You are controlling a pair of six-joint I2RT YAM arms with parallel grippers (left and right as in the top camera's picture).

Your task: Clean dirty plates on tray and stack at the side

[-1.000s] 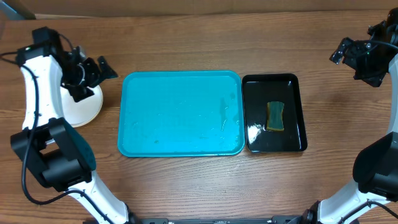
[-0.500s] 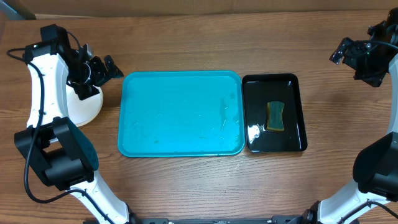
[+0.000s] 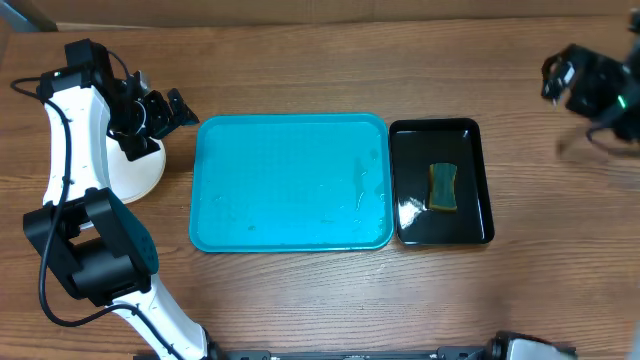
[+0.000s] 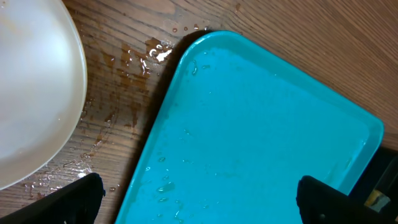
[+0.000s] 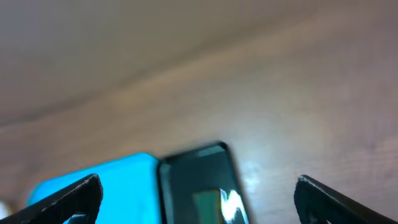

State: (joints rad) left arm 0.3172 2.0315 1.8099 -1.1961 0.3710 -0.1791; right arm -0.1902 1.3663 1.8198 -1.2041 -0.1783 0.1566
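At the upper left of the overhead view, the left gripper (image 3: 170, 112) hangs with fingers spread over the far edge of the plates (image 3: 128, 180). They form a white stack on the table just left of the turquoise tray (image 3: 290, 180). This gripper sits about as high as a second ago. Upper right, the right gripper (image 3: 565, 80), likewise spread, is blurred, and its arm has left the lower right corner.

Tray (image 3: 290, 180) glossy plastic, table (image 3: 300, 300) matt wood w/ grain.
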